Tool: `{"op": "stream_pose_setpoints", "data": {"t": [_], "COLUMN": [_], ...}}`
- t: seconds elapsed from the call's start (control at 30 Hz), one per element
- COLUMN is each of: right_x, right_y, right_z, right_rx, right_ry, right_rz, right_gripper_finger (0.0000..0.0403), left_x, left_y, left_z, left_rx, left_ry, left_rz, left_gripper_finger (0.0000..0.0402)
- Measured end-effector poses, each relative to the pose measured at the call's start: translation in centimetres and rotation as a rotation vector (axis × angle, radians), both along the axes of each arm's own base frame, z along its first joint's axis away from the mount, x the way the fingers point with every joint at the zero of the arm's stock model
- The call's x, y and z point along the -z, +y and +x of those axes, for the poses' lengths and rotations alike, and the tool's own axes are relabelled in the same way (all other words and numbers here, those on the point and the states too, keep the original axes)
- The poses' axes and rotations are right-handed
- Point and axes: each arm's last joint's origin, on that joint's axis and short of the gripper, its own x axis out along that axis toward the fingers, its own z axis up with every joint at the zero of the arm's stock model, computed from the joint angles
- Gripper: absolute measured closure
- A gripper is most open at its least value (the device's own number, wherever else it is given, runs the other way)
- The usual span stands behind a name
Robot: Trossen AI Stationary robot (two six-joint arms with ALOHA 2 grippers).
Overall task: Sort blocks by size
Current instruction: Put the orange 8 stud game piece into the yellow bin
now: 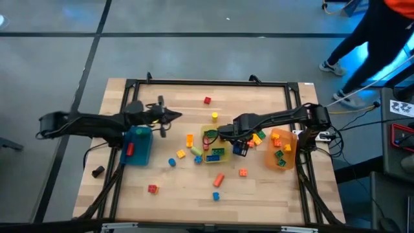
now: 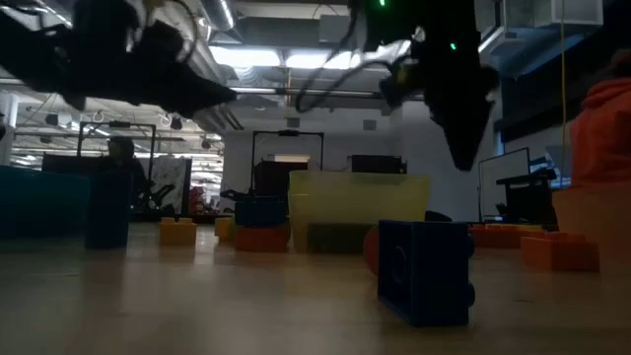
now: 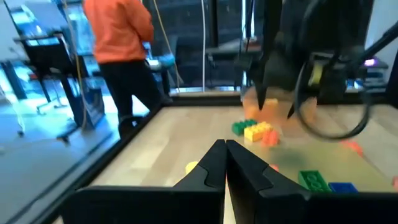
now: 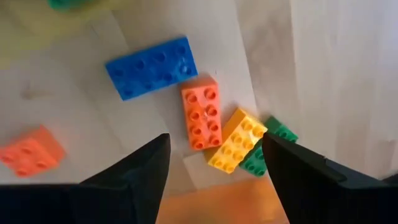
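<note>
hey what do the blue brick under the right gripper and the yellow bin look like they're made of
Blue brick: probably hard molded plastic, with round studs and a smooth, slightly glossy face. Yellow bin: likely translucent plastic, since light passes through its walls.

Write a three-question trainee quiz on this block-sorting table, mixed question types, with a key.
1. True or false: the left gripper is shut.
2. Under the open right gripper, which block lies between the blue bar and the yellow brick? A) orange-red B) pink C) green
3. Fill in: a red block lies in the ___ bin.

Key: 1 true; 2 A; 3 blue.
</note>
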Motion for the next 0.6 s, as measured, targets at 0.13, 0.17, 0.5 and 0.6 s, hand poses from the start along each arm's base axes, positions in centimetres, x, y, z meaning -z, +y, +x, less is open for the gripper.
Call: {"op": "stream_pose_setpoints", "data": {"t": [0.13,0.17,0.5,0.6], "right_x": [2.1,2.6,6.0,6.6], "right_y": [-0.2,-0.3,-2.1,-2.9], "right_z": [-0.4,-0.4,-1.1,-1.4], "right_rx": [-0.028,-0.036,-0.032,-0.025], "right_ry": [0.01,0.002,-0.033,-0.036], "right_rz": [0.023,0.037,0.061,0.061], "right_gripper_finger": [0.0146,0.0146,0.0146,0.0146], "left_x": [-0.3,-0.3,-0.5,-0.4], "left_y": [-0.4,-0.5,-0.9,-1.0], "left_z": [-1.8,-2.1,-4.3,-4.4], "left_rx": [-0.011,-0.014,-0.043,-0.043], "left_ry": [-0.074,-0.089,-0.108,-0.094], "left_rz": [0.027,0.034,0.046,0.039], "left_gripper_finger": [0.04,0.04,0.04,0.04]}}
